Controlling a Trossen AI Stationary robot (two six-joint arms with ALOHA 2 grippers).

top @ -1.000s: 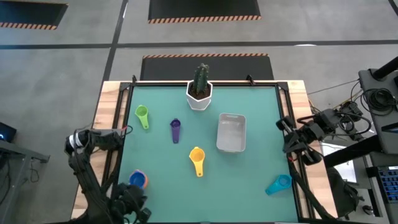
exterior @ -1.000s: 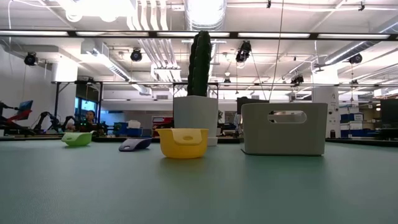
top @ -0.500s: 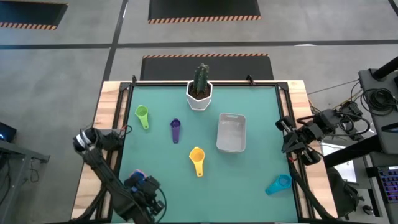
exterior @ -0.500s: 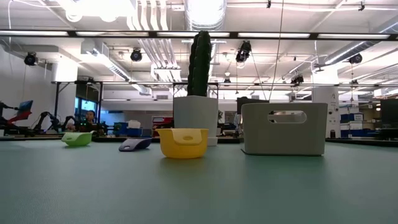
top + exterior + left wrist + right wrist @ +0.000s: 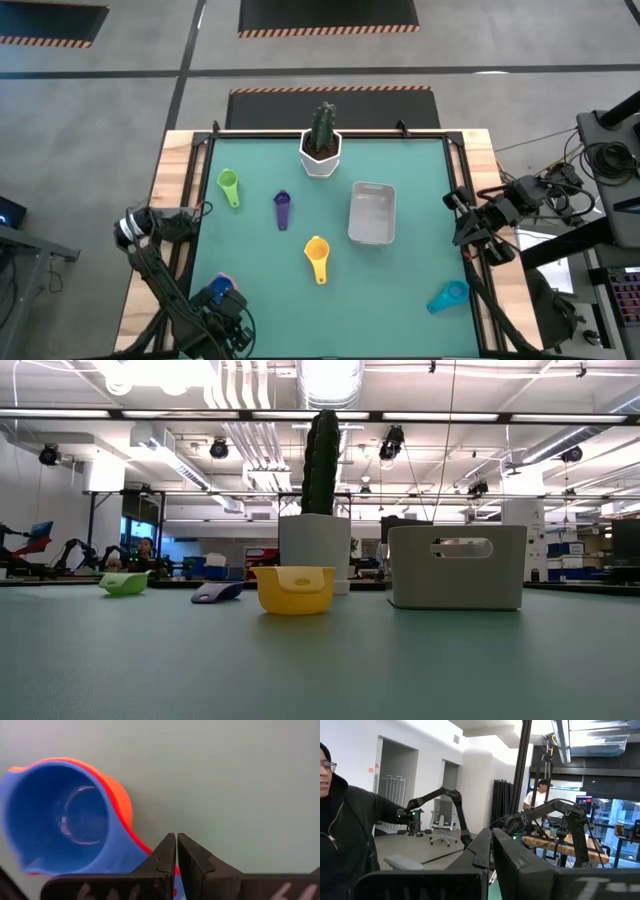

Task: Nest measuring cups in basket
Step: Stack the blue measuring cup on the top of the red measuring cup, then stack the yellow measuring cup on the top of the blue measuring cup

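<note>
Two nested cups, blue cup (image 5: 70,817) in orange cup (image 5: 117,800), lower-left under left gripper (image 5: 176,851), fingers closed, empty; right gripper (image 5: 491,850) closed, right edge.

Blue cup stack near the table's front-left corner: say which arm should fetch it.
Left. The left gripper hangs right over the blue cup, nested in the orange cup, jaws shut. The right gripper waits off the table's right edge, far from that stack.

Your basket (image 5: 372,214) sits empty mid-table; green cup (image 5: 229,185), purple cup (image 5: 282,209), yellow cup (image 5: 317,256), teal cup (image 5: 447,296) lie scattered; blue cup (image 5: 75,817) nests in orange cup (image 5: 119,800).
</note>
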